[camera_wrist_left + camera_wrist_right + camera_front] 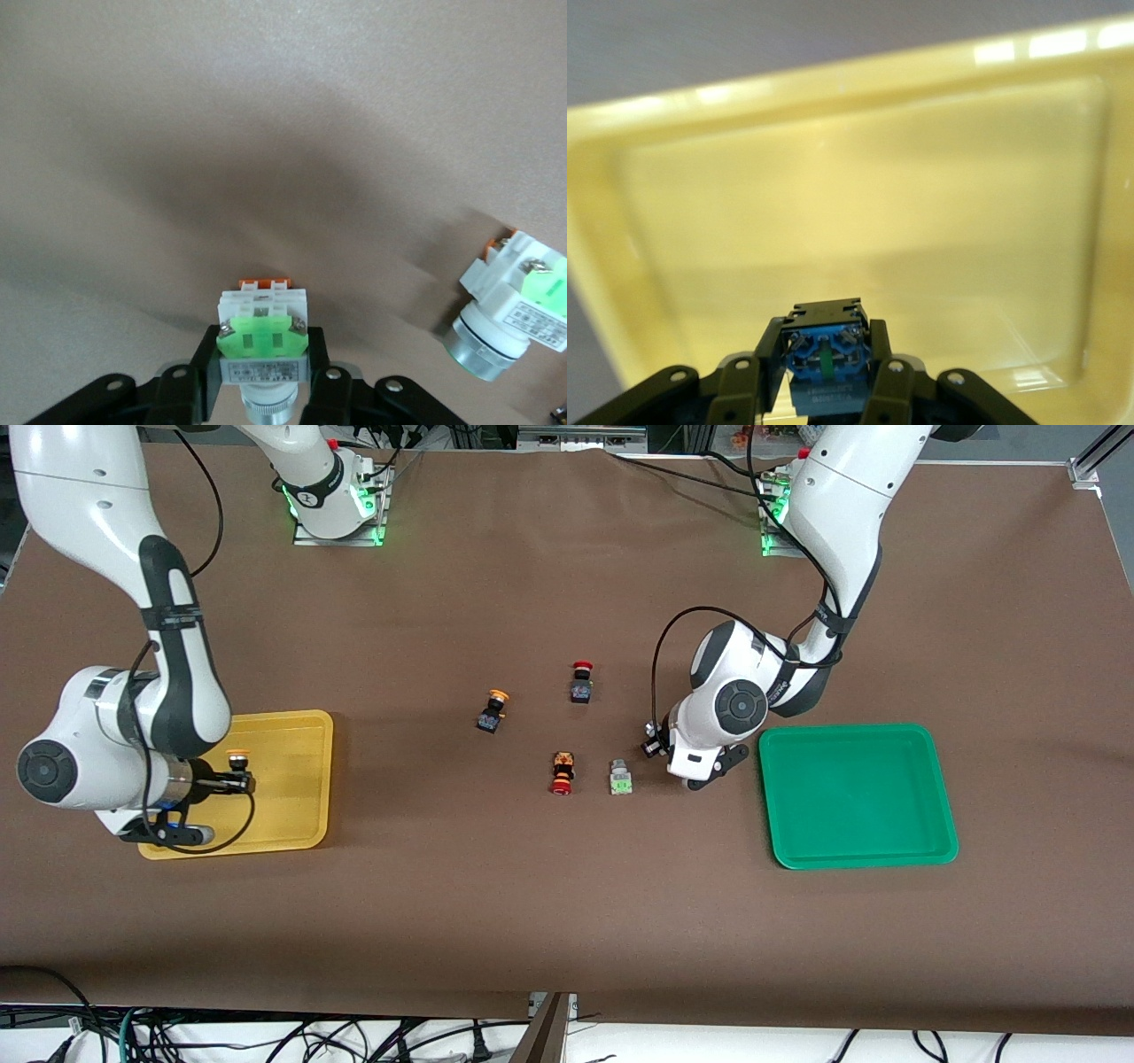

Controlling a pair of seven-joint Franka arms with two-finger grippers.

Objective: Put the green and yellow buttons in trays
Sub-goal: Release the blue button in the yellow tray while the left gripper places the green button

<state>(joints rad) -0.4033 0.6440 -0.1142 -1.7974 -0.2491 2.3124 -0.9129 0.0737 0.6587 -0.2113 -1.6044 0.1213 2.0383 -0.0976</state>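
Left gripper (263, 394): jaws clenched on a green button (262, 341), one black finger against each side of its grey-white body, light-green face toward the wrist camera. In the front view this gripper (700, 772) sits low at the brown table (567, 921), between the loose green button and the green tray; the held button is hidden there by the wrist.

Right gripper (824, 390): jaws clenched on a yellow button (824, 350), gripped by its dark body, blue terminal face toward the wrist camera. In the front view the gripper (241, 782) is over the yellow tray (292, 815), with the button's orange-yellow cap (236, 758) showing at the fingertips. The tray floor (859, 239) fills the right wrist view beneath the held part.

Outward from the left gripper: a second green button (620, 777) lies on its side on the table just beside the gripper, toward the right arm's end; it also shows in the left wrist view (514, 305). The green tray (858, 852) lies toward the left arm's end of the table.

Mid-table: a second yellow button (493, 710) lies tilted on the cloth. A red-capped black switch (581, 681) stands beside it, farther from the front camera. A red-capped orange-bodied switch (561, 772) lies beside the loose green button.
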